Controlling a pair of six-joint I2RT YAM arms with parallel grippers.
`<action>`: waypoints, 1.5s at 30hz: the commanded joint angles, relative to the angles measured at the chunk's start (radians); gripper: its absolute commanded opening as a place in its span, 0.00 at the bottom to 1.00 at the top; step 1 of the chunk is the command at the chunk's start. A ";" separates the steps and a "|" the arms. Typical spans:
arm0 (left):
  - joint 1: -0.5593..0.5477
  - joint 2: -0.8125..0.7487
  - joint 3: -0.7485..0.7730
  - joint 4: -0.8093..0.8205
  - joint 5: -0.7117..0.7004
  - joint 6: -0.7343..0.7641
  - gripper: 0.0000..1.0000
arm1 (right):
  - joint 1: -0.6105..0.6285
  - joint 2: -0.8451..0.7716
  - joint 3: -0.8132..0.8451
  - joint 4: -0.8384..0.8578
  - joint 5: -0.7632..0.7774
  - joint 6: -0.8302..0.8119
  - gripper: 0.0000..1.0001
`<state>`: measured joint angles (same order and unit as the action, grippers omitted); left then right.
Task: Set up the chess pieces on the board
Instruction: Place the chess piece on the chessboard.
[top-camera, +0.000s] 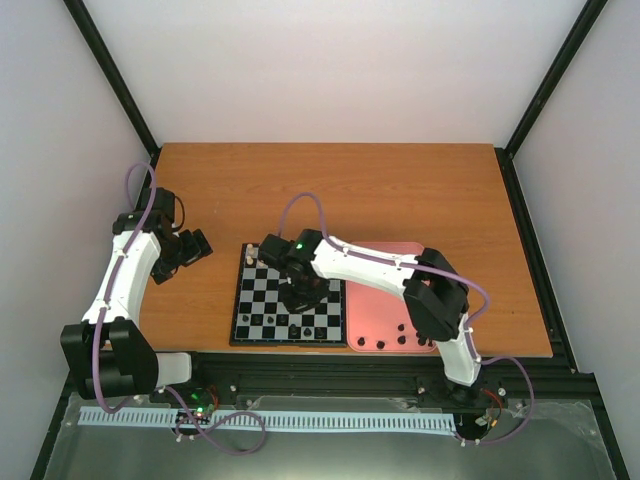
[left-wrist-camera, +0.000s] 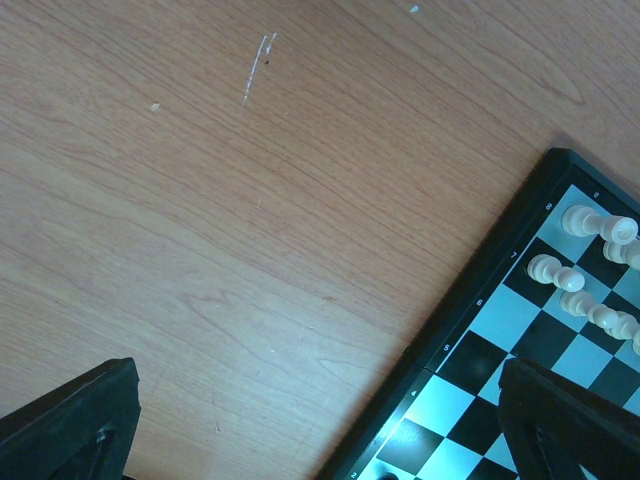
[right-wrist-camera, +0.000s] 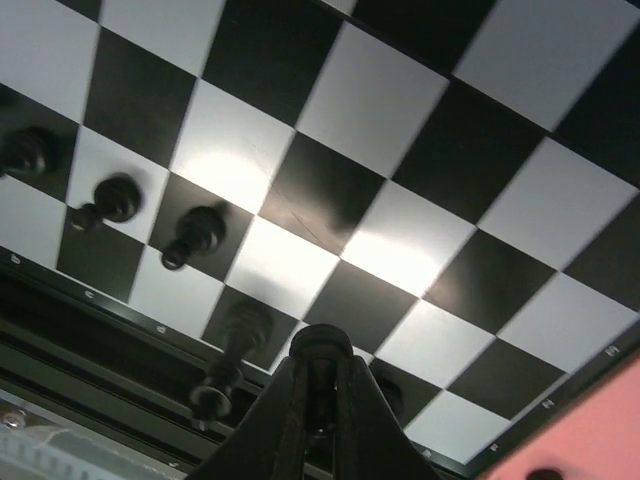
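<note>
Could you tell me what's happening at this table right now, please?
The right end effector is low over the board, shut on a small black piece near the board's near edge. Several other black pieces already stand on the near squares, and a few more wait in the pink tray to the right. Some white pieces stand at the board's far side. The left end effector hangs open over bare table left of the board, holding nothing.
</note>
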<state>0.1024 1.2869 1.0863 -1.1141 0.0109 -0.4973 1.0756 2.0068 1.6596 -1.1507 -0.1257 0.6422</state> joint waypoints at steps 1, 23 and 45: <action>-0.006 -0.022 0.007 0.007 -0.003 0.016 1.00 | 0.012 0.053 0.073 -0.023 -0.025 -0.024 0.03; -0.006 -0.008 0.015 0.013 0.008 0.016 1.00 | 0.031 0.154 0.109 0.011 -0.090 -0.039 0.03; -0.007 -0.012 0.014 0.011 0.006 0.016 1.00 | 0.031 0.161 0.078 0.021 -0.085 -0.035 0.12</action>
<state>0.1024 1.2873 1.0863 -1.1137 0.0120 -0.4969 1.0954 2.1628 1.7439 -1.1290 -0.2169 0.6098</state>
